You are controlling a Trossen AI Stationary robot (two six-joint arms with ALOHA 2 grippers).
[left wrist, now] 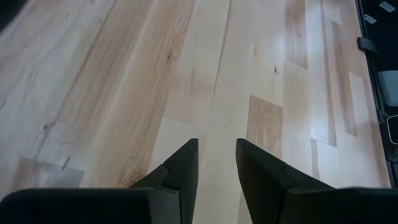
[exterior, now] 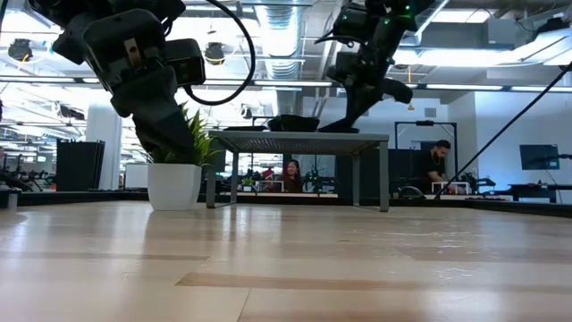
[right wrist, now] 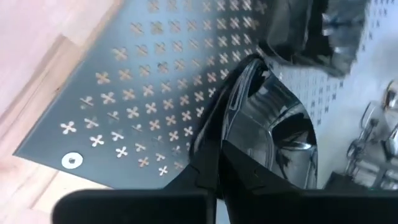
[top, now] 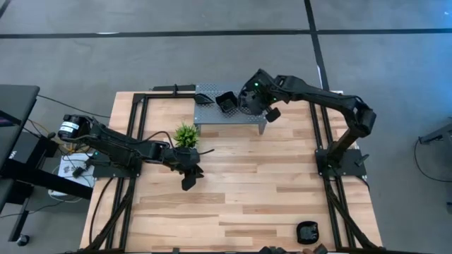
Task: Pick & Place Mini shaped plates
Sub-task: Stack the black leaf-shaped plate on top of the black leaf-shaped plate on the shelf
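The right gripper (top: 248,101) is seen in the upper middle of the high view, above the grey perforated metal stand (top: 212,116), and its two dark fingers (right wrist: 208,163) are pressed shut on the rim of a glossy black mini shaped plate (right wrist: 273,134), which is held tilted over the stand's cross-patterned top. A second glossy black dish (top: 226,101), squarish with a wavy rim, is found on the stand just left of that gripper in the high view; in the right wrist view it is seen beyond the held plate, at the upper right of the frame. In the low view the stand is placed at mid-frame, with a dark plate (exterior: 293,122) resting on its top and the right arm coming down beside it. The left gripper (top: 191,169) is seen left of centre in the high view, over the bare light wooden table (top: 268,190), just below the small green plant in a white pot (top: 186,135); its fingers (left wrist: 180,171) are parted by a narrow gap and nothing is held between them. One more black dish (top: 307,231) is found near the lower right edge of the table in the high view. People are seen at desks in the room behind the stand in the low view.
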